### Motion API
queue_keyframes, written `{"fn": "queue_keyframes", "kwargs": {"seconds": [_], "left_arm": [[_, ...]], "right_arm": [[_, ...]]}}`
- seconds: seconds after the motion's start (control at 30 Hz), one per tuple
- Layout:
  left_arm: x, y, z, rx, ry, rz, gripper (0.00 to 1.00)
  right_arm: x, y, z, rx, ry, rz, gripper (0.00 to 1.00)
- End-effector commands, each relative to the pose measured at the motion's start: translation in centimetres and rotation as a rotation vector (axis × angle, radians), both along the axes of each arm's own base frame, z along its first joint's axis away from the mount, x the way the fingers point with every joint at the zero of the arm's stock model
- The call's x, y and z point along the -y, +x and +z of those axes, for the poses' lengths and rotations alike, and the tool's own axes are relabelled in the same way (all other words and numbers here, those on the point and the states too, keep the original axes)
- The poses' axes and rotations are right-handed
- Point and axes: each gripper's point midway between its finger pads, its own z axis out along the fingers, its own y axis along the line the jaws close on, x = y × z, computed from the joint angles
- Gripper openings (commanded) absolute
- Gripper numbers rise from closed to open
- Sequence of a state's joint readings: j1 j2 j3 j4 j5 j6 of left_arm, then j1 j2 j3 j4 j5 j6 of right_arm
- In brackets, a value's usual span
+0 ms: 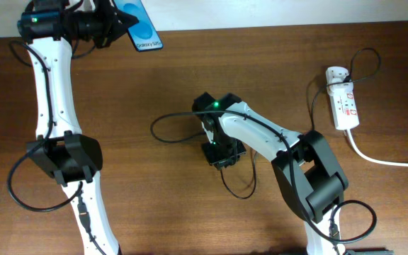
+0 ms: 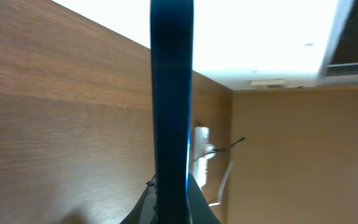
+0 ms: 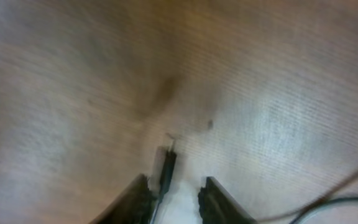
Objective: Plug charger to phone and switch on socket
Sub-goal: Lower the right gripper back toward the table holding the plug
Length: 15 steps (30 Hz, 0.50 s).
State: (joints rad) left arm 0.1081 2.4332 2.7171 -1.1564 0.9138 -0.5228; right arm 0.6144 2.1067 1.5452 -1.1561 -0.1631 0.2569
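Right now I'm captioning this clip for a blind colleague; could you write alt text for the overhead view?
The left gripper holds a blue-screened phone at the far edge of a brown table. The right gripper points down mid-table beside loops of thin black cable, and a white power strip lies near the right edge.

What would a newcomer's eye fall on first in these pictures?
The bright blue phone, held by the left end effector at the top left of the overhead view; the left wrist view shows it edge-on. Next, the right end effector in the middle, the charger tip between its parted fingers, and the white socket at the right.
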Motion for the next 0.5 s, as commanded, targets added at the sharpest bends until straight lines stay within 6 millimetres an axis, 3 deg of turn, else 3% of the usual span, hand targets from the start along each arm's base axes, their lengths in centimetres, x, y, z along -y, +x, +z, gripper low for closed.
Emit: {"fn": "queue_keyframes", "kwargs": {"seconds": [0.0, 0.03, 0.07, 0.13, 0.23, 0.33, 0.4, 0.47], "left_arm": [[-0.7, -0.1, 0.1, 0.072, 0.076, -0.024, 0.00], [-0.7, -0.2, 0.0, 0.064, 0.076, -0.025, 0.00], [-0.6, -0.3, -0.1, 0.063, 0.080, -0.032, 0.00], [-0.4, -0.6, -0.3, 0.062, 0.086, -0.043, 0.00], [-0.1, -0.6, -0.3, 0.059, 0.085, -0.049, 0.00], [-0.1, -0.7, -0.4, 0.052, 0.084, -0.049, 0.00], [-0.1, -0.7, -0.4, 0.051, 0.084, -0.049, 0.00], [-0.1, -0.8, -0.4, 0.045, 0.083, -0.049, 0.00]], "right_arm": [[-1.0, 0.6, 0.3, 0.032, 0.048, -0.022, 0.54], [-1.3, 0.7, 0.4, 0.034, 0.062, -0.023, 0.67], [-1.4, 0.8, 0.4, 0.036, 0.071, -0.025, 0.73], [-1.4, 1.2, 0.6, 0.031, 0.087, -0.040, 0.73], [-3.3, 1.3, 2.5, -0.053, 0.284, -0.058, 0.73], [-2.3, -0.7, 2.9, -0.150, 0.286, -0.048, 0.54], [-3.4, -1.5, 3.4, -0.189, 0.369, -0.015, 0.53], [-3.1, -1.5, 2.6, -0.185, 0.358, -0.024, 0.47]]}}
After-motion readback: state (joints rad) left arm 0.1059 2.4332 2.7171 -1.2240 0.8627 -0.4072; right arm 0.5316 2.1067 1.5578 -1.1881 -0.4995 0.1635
